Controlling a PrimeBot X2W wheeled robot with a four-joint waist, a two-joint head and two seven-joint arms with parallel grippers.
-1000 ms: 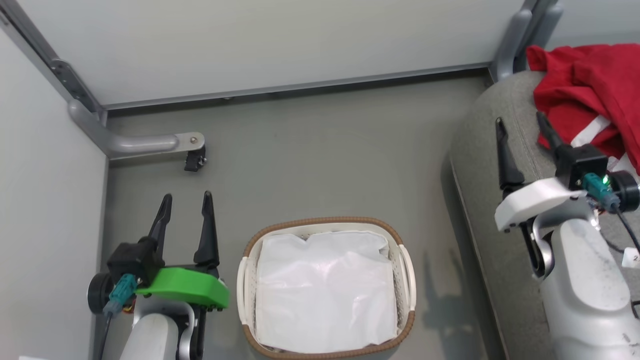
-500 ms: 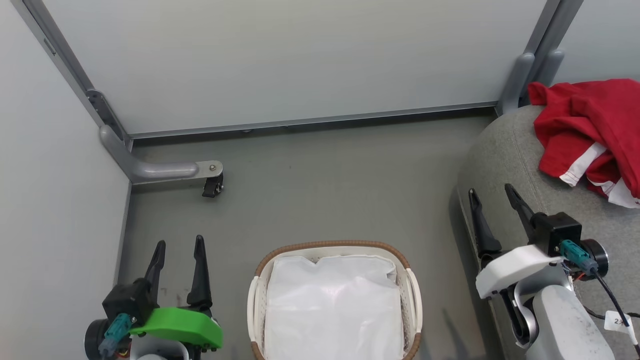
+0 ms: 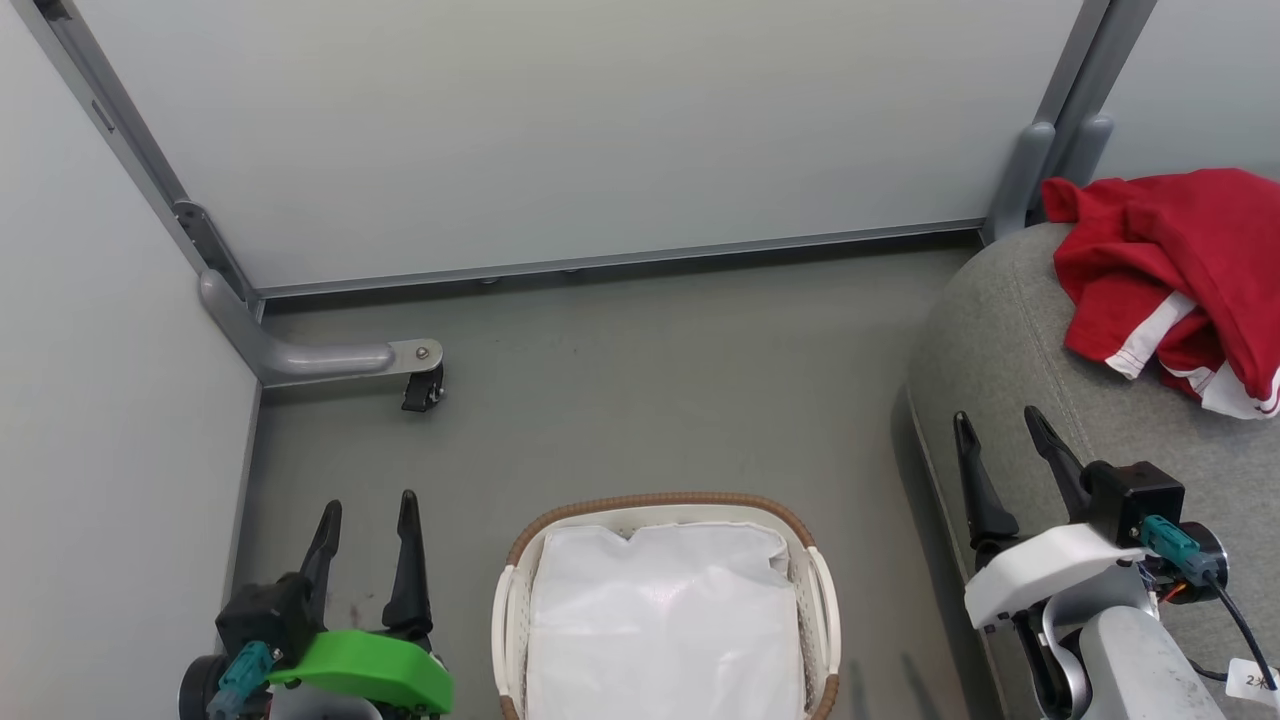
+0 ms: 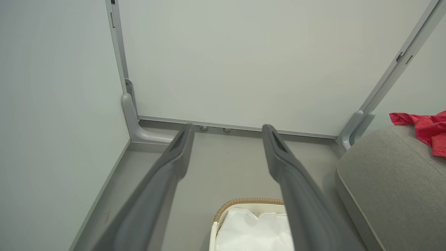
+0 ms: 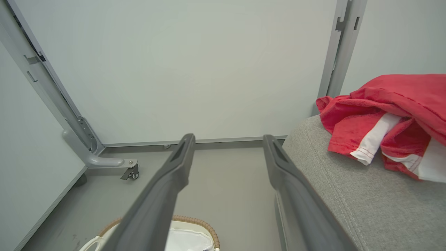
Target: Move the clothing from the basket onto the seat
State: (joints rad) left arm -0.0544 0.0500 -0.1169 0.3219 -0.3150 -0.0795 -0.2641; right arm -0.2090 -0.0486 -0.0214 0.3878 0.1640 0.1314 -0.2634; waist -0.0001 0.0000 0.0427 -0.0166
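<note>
Right of the basket (image 3: pixel 660 498), the red clothing (image 3: pixel 1170 270) lies heaped on the grey seat (image 3: pixel 1000 330). The basket shows just its white liner (image 3: pixel 665 620), so the task looks done. The left gripper (image 3: pixel 368 505) and right gripper (image 3: pixel 995 418) flank the basket with jaws spread and empty, likely parked.

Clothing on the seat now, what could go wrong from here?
1. The clothing lies bunched by the rounded far corner of the seat, so it might slide off.
2. The right hand, open, hangs over the seat's edge; a careless swing could snag the clothing.
3. The pile runs past the head view's edge, so a second garment is hard to confirm.
</note>
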